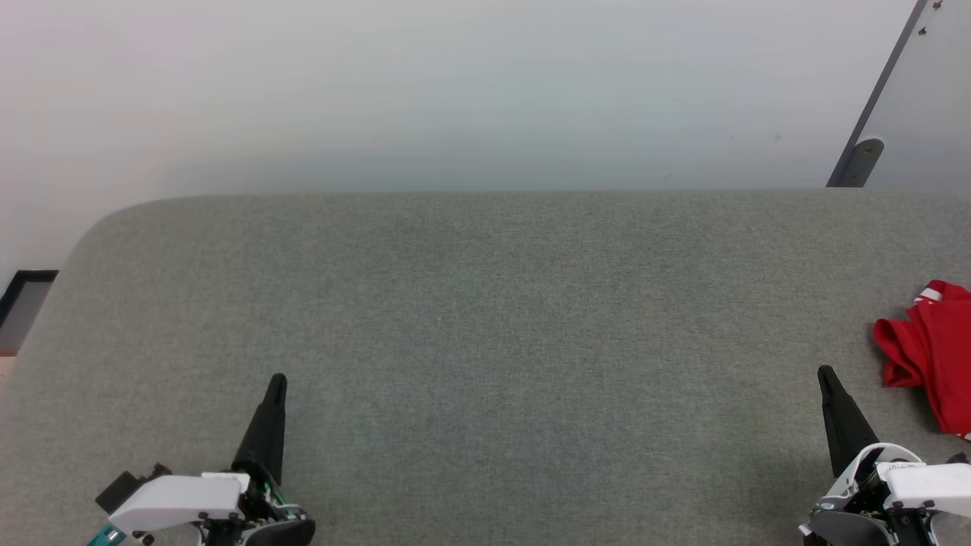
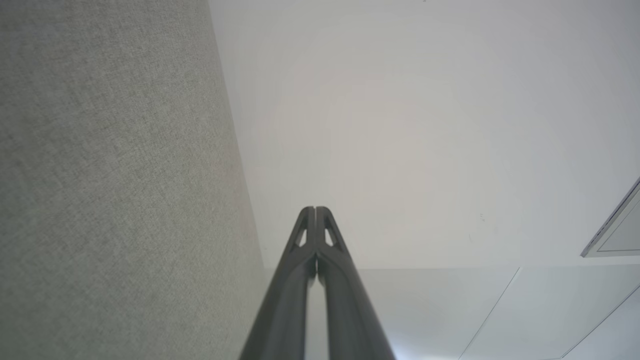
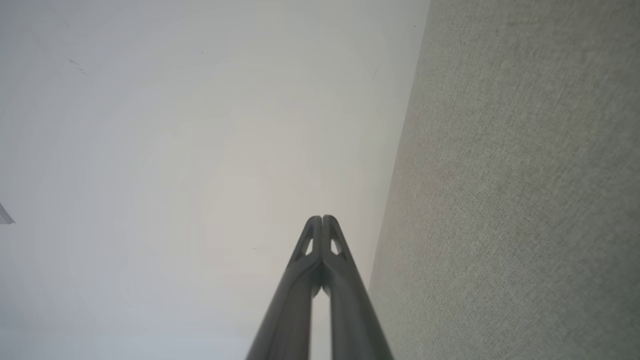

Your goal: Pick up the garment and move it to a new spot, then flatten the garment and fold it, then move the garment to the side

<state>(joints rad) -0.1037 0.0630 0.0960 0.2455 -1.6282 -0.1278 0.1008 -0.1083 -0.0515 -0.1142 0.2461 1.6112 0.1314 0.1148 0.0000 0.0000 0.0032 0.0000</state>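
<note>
I see the garment [image 1: 937,349] far out toward the table's [image 1: 485,303] right end, nearer its front edge than its back edge. It is a bright red heap, and the picture's border cuts it off. The cloth looks thin and smooth, bunched into soft rounded folds, with a bit of white stripe trim at its top. I cannot make out any print.

The table is covered in a grey woven fabric with a fine fleck, and its far left corner is rounded. A plain pale wall [image 1: 455,91] stands behind it.

My left gripper [image 1: 277,379] hovers near the front edge on the left, its dark tapered fingers pressed together on nothing. My right gripper [image 1: 824,371] is likewise clenched and empty, just beside the garment but apart from it.
</note>
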